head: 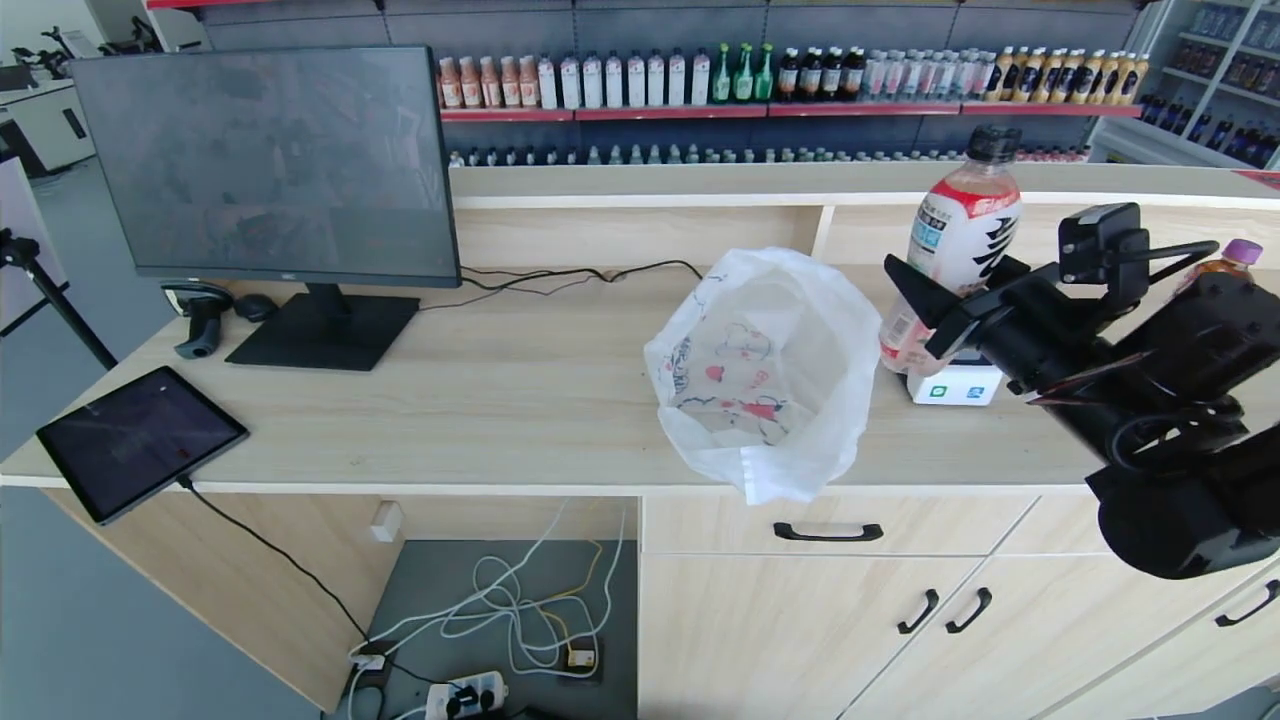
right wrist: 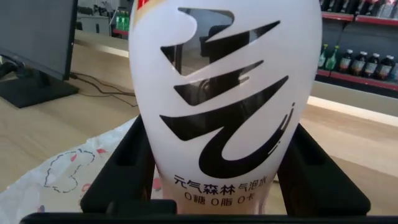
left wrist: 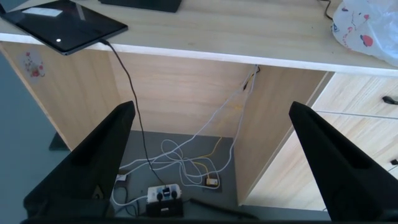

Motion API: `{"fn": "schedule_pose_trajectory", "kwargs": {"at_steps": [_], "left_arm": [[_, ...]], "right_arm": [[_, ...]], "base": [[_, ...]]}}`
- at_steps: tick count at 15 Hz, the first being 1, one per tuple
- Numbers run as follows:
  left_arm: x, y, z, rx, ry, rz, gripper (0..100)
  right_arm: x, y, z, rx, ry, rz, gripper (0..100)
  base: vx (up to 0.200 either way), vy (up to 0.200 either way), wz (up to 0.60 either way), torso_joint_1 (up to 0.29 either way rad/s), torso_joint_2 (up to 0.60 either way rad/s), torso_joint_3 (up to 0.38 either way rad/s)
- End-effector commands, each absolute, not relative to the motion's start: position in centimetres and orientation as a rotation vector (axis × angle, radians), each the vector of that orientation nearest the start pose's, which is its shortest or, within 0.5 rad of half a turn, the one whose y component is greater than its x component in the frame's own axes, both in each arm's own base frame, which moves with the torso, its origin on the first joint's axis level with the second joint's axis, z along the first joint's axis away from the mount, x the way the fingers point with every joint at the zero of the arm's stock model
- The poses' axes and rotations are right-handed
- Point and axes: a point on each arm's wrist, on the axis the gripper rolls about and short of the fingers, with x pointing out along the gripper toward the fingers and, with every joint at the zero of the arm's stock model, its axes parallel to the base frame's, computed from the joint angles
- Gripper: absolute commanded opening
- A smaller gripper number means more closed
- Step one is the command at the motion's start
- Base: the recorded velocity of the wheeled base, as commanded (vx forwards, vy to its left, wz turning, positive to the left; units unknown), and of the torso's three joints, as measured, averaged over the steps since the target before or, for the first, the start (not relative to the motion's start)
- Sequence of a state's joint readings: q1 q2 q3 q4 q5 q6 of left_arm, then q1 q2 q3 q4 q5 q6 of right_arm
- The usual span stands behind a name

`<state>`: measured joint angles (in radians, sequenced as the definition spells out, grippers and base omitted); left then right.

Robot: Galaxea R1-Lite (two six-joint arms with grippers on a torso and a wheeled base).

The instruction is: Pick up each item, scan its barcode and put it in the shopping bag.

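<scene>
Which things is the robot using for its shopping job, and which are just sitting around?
For the job: white bottle in the right claw, shopping bag, small white box (probably the scanner), purple-capped bottle.
Just lying about: monitor, tablet, floor cables.

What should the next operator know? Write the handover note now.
Right gripper: shut on the bottle, held over the white box, beside the bag.
Left gripper: open, empty, low in front of the counter.
Done: bottle picked up.
To do: bag it, then the purple-capped bottle behind the right arm.
</scene>
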<state>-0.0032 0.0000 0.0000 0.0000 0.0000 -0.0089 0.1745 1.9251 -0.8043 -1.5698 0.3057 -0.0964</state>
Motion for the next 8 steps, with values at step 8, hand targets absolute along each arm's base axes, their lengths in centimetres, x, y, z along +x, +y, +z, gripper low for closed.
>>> {"fn": "schedule_pose_trajectory", "kwargs": {"at_steps": [8], "left_arm": [[-2.3,0.0,7.5,-0.009,0.0,-0.003,100]], "right_arm": [[38.5,14.5,19.1,0.021,-0.558,0.562,0]], "base": [[0.0,0.0,0.0,0.0,0.0,0.0]]}}
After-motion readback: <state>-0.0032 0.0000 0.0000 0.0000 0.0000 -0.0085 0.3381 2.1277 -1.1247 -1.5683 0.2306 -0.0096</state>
